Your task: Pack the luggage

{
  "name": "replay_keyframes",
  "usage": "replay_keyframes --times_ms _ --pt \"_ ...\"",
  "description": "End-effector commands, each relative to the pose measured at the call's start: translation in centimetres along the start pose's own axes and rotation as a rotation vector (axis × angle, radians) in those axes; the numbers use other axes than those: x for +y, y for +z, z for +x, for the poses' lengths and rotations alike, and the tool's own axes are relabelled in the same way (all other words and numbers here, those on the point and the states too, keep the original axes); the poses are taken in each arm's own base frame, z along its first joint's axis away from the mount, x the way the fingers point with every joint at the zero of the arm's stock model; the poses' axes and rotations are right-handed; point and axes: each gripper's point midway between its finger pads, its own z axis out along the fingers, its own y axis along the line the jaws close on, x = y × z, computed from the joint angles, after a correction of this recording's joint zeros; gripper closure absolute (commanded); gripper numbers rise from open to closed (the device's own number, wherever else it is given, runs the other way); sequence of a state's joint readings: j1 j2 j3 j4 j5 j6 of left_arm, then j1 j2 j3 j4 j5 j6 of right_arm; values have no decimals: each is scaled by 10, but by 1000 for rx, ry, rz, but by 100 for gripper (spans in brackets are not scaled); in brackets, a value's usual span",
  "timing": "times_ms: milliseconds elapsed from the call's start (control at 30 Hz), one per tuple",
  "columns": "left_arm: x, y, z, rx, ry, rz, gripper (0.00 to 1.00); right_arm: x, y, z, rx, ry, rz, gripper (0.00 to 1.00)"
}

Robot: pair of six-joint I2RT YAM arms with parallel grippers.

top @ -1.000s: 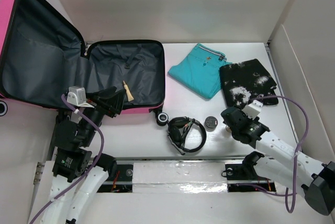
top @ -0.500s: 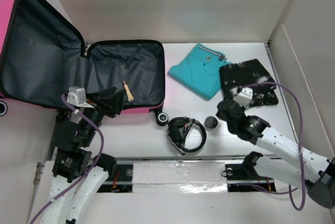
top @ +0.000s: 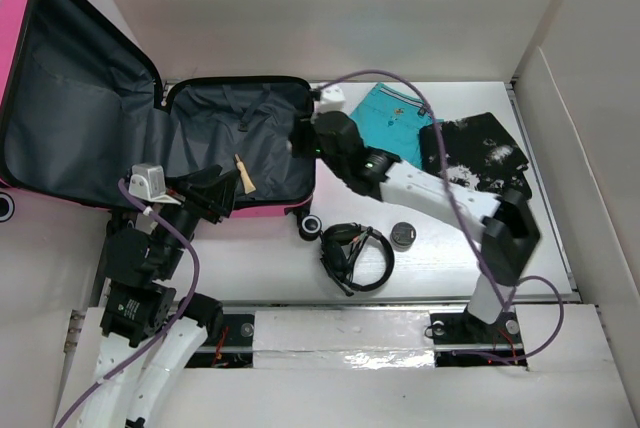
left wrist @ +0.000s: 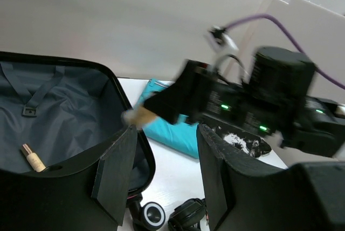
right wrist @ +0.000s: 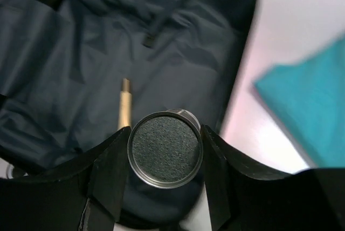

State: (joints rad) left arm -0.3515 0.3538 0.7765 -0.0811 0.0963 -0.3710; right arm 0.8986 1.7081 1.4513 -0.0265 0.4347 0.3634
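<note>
Suitcase (right wrist: 81, 69) lies open straight below my right pincer (right wrist: 164, 153), half-closed on a round tin (right wrist: 164, 161), hanging over the lining near its right edge.

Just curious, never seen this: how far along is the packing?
Barely begun. Done: one small tan tube lies in the open suitcase. In hand: the right gripper holds a round tin over it. Left: headphones, another tin, teal clothing and black clothing on the table.

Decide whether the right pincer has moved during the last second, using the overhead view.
Yes. The right pincer swung left and farther back, from near the black garment to the luggage's right rim, holding a round container.
</note>
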Motion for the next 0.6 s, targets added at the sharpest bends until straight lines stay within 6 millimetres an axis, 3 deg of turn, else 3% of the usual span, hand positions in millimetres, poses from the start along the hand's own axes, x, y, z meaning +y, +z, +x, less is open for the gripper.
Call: replay_keyframes --times_ms 0,33,67,100,200,400,500,533,567 --pt "-3 3 -7 -21 16 13 55 64 32 -24 -56 -26 -211 47" --pt "-2 5 -5 -14 15 7 55 70 41 -19 -43 -30 -226 46" --pt "-2 5 -5 -12 15 7 55 88 45 -34 -62 -20 -285 46" --pt "-2 5 -4 -10 16 8 55 92 65 -7 -12 -37 -286 46" --pt "-2 6 -5 -12 17 7 55 116 84 24 91 -38 -381 45" --pt "-3 6 -4 -6 15 16 55 140 97 63 169 -35 -486 43" --pt "-1 8 -1 3 13 9 55 140 105 55 153 -44 -491 29" --pt "-2 8 0 8 13 11 55 140 103 49 146 -46 -488 16" --pt "-3 8 0 7 13 17 55 135 102 26 103 -48 -479 11"
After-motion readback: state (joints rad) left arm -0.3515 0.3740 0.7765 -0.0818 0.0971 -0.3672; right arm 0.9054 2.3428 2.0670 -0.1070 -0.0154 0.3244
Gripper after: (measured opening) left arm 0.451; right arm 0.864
